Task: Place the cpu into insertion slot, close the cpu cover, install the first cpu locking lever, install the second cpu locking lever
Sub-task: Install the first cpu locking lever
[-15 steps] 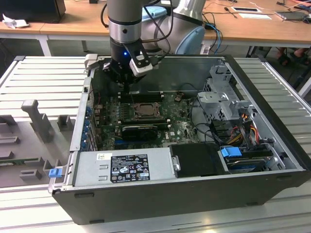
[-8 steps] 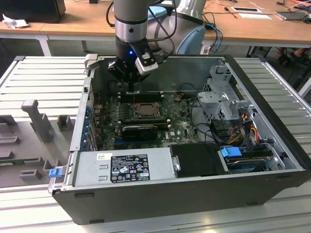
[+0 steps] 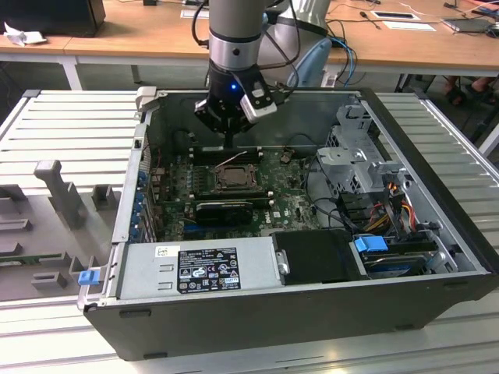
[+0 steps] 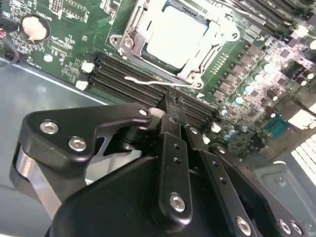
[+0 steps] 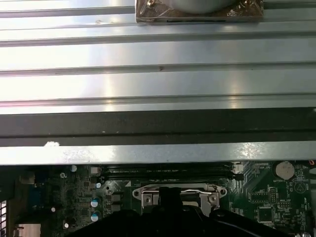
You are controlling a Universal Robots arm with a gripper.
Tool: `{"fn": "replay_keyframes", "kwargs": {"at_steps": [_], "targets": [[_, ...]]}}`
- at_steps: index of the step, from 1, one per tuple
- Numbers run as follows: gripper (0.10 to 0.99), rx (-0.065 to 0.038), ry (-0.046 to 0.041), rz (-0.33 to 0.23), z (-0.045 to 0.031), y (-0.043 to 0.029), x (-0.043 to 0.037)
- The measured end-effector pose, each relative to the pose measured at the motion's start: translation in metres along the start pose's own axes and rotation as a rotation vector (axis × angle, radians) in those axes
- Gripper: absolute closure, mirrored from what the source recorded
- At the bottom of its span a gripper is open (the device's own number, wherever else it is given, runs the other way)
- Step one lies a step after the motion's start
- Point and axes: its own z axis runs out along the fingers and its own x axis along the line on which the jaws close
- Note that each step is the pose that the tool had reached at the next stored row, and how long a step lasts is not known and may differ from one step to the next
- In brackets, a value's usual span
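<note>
Cpu (image 4: 175, 35) seated under closed cpu cover (image 4: 143, 29); fingers (image 4: 170, 111) shut, empty, above memory slots (image 4: 148, 81).

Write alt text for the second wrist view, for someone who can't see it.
The black gripper hangs over the long black memory slots beside the insertion slot, where the cpu sits under the closed cpu cover. Green circuit board surrounds the socket.
</note>
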Motion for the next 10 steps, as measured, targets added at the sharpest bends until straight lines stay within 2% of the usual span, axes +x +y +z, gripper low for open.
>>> {"fn": "replay_keyframes", "kwargs": {"at_steps": [4, 6, 7, 9, 10], "targets": [[0.984, 0.001, 0.0012, -0.027, 0.0086, -0.0005, -0.0009], [0.984, 0.001, 0.0007, -0.035, 0.0115, -0.0005, -0.0070], [0.984, 0.001, -0.0003, -0.036, 0.0128, -0.0006, -0.0074], [0.984, 0.001, -0.0092, -0.044, 0.0156, -0.0008, -0.0075], [0.984, 0.001, -0.0108, -0.047, 0.0161, -0.0005, -0.0076]]}}
